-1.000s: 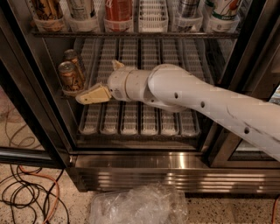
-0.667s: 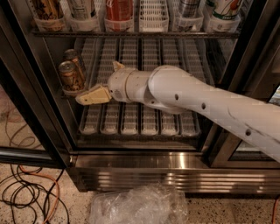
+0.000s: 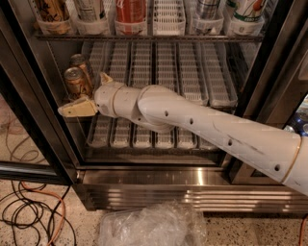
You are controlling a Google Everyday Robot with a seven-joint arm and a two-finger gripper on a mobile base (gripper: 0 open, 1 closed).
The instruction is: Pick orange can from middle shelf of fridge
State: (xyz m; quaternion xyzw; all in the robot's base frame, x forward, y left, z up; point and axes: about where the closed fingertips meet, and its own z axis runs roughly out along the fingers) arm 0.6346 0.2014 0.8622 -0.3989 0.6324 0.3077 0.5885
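The orange can (image 3: 77, 82) stands at the front left of the middle shelf (image 3: 192, 81), in the leftmost white lane tray, with a second similar can (image 3: 80, 61) right behind it. My gripper (image 3: 82, 93) is inside the fridge (image 3: 192, 185) on a white arm coming from the right. It is open: one cream finger (image 3: 77, 109) lies low in front of the can's base, and the other fingertip (image 3: 104, 77) shows just right of the can. The can stands upright on the shelf.
The shelf above holds a red can (image 3: 130, 9), a white-and-green can (image 3: 248, 9) and other drinks. Black door frames stand left (image 3: 29, 120) and right (image 3: 269, 72). A crumpled plastic bag (image 3: 149, 226) and cables (image 3: 29, 211) lie on the floor.
The gripper has moved left, so its lower finger now reaches in front of and past the orange can's base. The can has not moved.
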